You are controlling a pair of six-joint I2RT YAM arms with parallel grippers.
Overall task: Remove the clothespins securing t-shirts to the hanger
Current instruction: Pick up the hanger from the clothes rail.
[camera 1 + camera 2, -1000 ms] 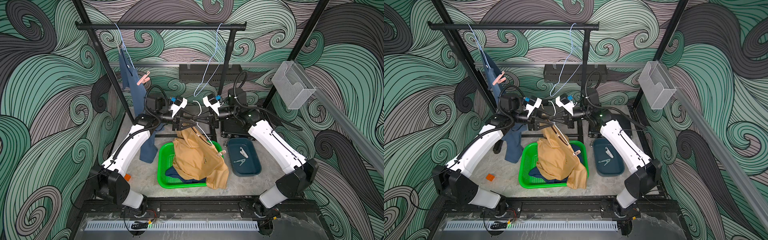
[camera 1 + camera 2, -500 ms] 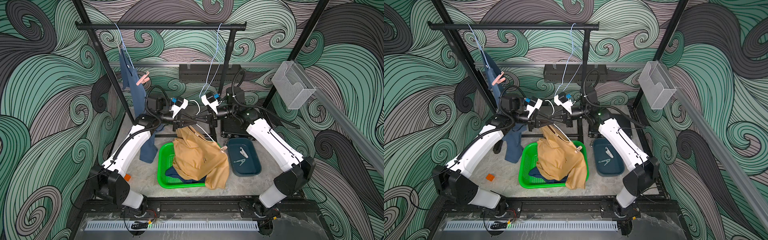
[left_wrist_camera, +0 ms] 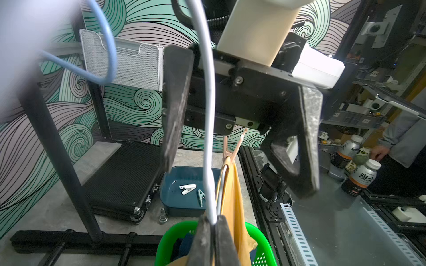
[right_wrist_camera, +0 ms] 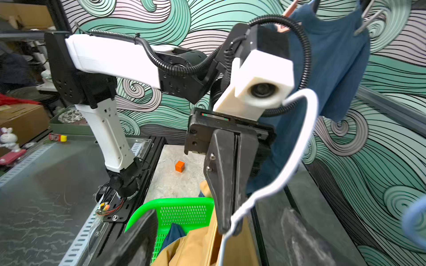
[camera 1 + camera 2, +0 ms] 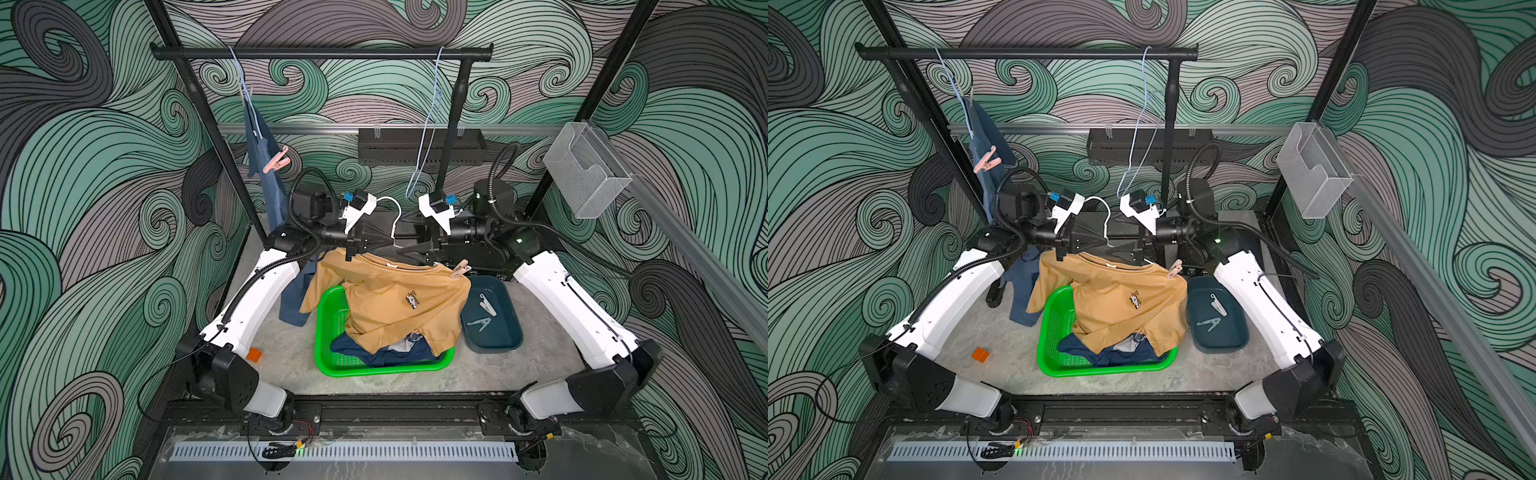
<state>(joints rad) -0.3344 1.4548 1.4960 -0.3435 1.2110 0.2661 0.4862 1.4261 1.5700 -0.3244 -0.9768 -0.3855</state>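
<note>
The black metal clothes rail (image 5: 320,53) runs high behind both tools. From it, well above the left tool (image 3: 214,226), hangs the plain medium blue t-shirt (image 5: 270,187). Right under the tools, the mustard-tan t-shirt (image 5: 390,299) drapes off a white plastic hanger (image 3: 210,115) into the green slotted plastic basket (image 5: 328,324). It lies over a navy t-shirt (image 5: 361,353) that sits loose in there, so that one still looks waiting to be hung. The dark teal plastic tray (image 5: 498,336) sits on the counter below the right tool (image 5: 415,253).

The left tool is pressed together, pinching the hanger's wire. The right tool is spread wide, gripping nothing.

Now the pegs! A pale pink plastic clothespin (image 5: 276,160) is clipped on the blue shirt, untouched. A tan-pink plastic clothespin (image 5: 459,268) just below the right tool bites the mustard shoulder, and I'd say that's the next job. In the tray lie a white plastic clothespin (image 5: 486,305) and a pale teal plastic clothespin (image 5: 478,323), both banked.
</note>
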